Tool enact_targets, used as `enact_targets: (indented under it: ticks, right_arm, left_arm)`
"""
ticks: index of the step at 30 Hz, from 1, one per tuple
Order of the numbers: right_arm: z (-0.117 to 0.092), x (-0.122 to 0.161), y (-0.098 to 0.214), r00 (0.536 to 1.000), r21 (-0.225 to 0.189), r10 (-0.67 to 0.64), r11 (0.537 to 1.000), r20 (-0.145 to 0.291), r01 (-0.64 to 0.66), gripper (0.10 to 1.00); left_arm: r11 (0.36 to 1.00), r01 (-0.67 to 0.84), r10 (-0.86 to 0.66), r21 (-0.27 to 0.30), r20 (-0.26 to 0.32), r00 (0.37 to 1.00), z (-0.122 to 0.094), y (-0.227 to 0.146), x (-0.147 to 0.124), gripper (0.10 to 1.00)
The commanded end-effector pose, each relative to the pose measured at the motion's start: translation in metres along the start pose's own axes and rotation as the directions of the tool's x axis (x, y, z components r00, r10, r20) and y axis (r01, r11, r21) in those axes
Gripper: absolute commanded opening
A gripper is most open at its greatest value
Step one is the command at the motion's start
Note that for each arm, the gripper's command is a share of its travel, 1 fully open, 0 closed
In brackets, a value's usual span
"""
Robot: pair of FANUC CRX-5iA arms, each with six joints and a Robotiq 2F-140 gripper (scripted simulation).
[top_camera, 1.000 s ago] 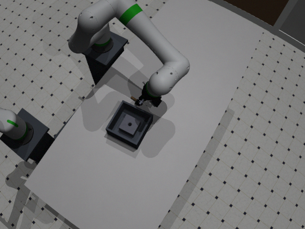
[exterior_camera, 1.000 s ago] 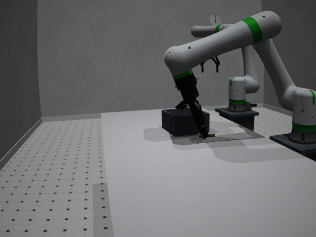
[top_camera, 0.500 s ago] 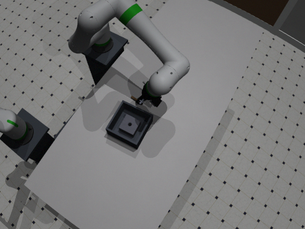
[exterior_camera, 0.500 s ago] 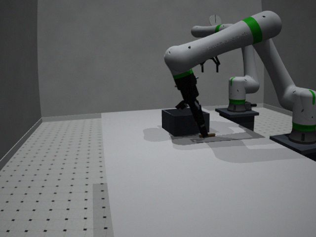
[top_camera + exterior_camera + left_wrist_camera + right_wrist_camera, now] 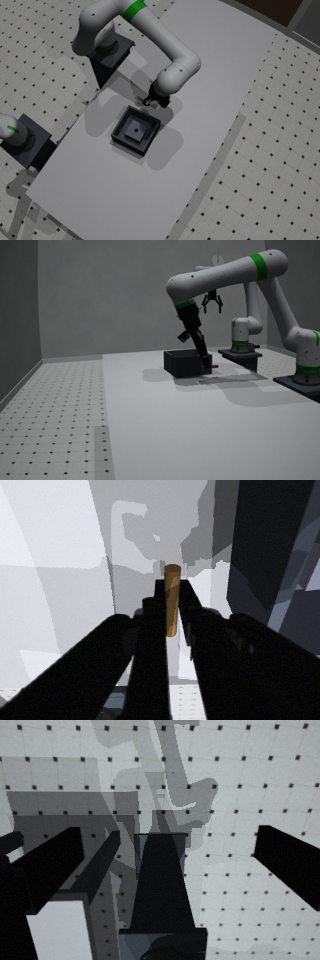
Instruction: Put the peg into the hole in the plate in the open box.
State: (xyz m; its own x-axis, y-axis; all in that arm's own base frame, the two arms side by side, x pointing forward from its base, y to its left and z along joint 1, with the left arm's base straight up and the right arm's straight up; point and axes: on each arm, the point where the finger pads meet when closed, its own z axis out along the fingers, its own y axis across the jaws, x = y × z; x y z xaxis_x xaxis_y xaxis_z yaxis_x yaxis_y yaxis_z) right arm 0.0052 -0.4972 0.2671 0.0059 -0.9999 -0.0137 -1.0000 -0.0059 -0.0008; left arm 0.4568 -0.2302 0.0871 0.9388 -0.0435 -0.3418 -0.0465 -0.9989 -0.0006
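- The left gripper [image 5: 146, 102] [image 5: 207, 366] [image 5: 171, 593] had its fingers pinching the peg [image 5: 140, 99] [image 5: 214, 366] [image 5: 172, 600], a brown rod that lay nearly level between the tips and stuck out past them.
- Below those fingers was the pale table [image 5: 111, 178] [image 5: 165, 420], with the peg raised above it.
- Just beside the fingers stood the open box [image 5: 127, 147] [image 5: 187, 367], dark and square; the peg was outside it.
- Past the box's near wall from the fingers, the plate [image 5: 130, 134] sat at the bottom, its round hole [image 5: 136, 130] unfilled.
- Above the fingers, the left arm [image 5: 165, 36] [image 5: 219, 278] leaned down at a tilt.
- Well apart from them, the right gripper [image 5: 212, 310] [image 5: 169, 842] pointed downward, its fingers spread wide with nothing between them.

Relative to both earlier exterior views, the left gripper [image 5: 146, 102] [image 5: 207, 366] [image 5: 171, 593] has risen, carrying the peg [image 5: 140, 99] [image 5: 215, 366] [image 5: 172, 602] up clear of the tabletop [image 5: 206, 103] [image 5: 180, 420], its shadow now separate below.
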Motion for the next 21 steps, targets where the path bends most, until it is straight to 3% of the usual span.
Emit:
enact_targets:
  ticks: [1,7,16,21]
  right_arm:
    - [-0.005,0.003,0.002,1.000,-0.001,0.000,1.000,-0.014,0.000,1.000]
    - [-0.005,0.003,0.002,1.000,-0.001,0.000,1.000,-0.014,0.000,1.000]
    - [-0.005,0.003,0.002,1.000,-0.001,0.000,1.000,-0.014,0.000,1.000]
    - [-0.005,0.003,0.002,1.000,-0.001,0.000,1.000,-0.014,0.000,1.000]
  left_arm:
    - [1.000,-0.002,0.002,-0.004,-0.005,1.000,-0.013,0.003,-0.004,0.099]
    - [1.000,-0.002,0.002,-0.004,-0.005,1.000,-0.027,0.003,-0.009,0.099]
    - [1.000,-0.002,0.002,-0.004,-0.005,1.000,-0.030,0.003,-0.010,0.099]
    - [1.000,-0.002,0.002,-0.004,-0.005,1.000,-0.049,0.003,-0.017,0.099]
